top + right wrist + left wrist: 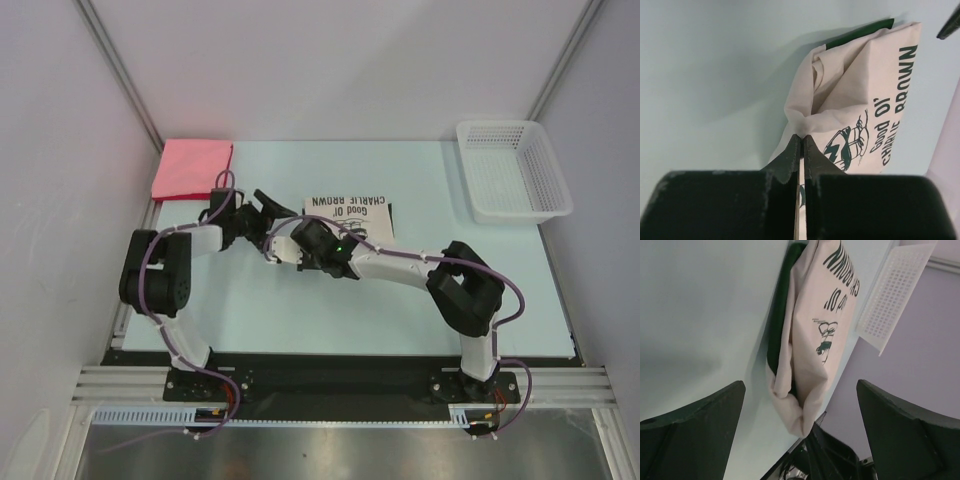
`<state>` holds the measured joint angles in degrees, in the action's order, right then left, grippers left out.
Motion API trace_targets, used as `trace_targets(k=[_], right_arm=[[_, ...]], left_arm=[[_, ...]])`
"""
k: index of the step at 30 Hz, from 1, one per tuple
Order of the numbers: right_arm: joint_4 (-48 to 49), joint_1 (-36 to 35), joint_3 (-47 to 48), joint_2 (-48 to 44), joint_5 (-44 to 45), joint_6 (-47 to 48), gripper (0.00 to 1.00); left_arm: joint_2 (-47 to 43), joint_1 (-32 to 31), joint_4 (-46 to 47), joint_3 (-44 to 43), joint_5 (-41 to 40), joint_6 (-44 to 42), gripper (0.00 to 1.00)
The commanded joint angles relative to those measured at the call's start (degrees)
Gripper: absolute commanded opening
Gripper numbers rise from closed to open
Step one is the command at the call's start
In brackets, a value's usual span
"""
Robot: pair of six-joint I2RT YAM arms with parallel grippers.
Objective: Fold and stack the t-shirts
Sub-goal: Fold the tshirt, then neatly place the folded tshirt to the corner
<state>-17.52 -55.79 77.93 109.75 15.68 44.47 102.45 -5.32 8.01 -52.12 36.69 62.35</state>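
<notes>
The cream-and-dark-green "CHARLIE BROWN" t-shirt lies folded at the table's middle back. My right gripper is shut on its near left corner; the right wrist view shows the jaws pinching cream cloth beside the cartoon print. My left gripper is open and empty just left of the shirt; the left wrist view shows its fingers spread wide with the bunched shirt corner between and ahead of them. The pink-red t-shirt lies folded square at the back left corner.
A white plastic mesh basket stands at the back right and also shows in the left wrist view. Grey walls close in the table on the left, back and right. The two arms' wrists are close together near the table's middle.
</notes>
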Motion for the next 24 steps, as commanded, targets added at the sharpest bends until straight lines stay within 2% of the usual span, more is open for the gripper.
trace_targets(k=[1, 5, 10, 19, 24], right_arm=[[-1.1, 0.6, 2.5, -2.8, -2.3, -1.5, 0.00], [-0.6, 1.6, 3.1, -4.0, -2.5, -2.6, 0.00], [-0.6, 2.4, 3.9, -6.6, -3.5, -2.3, 0.00], [-0.3, 3.5, 4.0, -8.2, -4.9, -1.3, 0.00], [0.3, 4.2, 4.0, -9.5, -5.7, -1.7, 0.00]], left_arm=[[3.4, -0.8, 8.2, -3.2, 0.8, 5.8, 1.00], [5.6, -2.8, 6.7, -5.8, -0.5, 6.4, 1.00], [5.6, -4.1, -0.3, -7.9, -3.8, 4.6, 1.00], [12.0, -7.4, -3.3, -14.1, -5.1, 5.9, 1.00], [13.6, -8.2, -4.2, -15.9, -8.5, 7.3, 0.98]])
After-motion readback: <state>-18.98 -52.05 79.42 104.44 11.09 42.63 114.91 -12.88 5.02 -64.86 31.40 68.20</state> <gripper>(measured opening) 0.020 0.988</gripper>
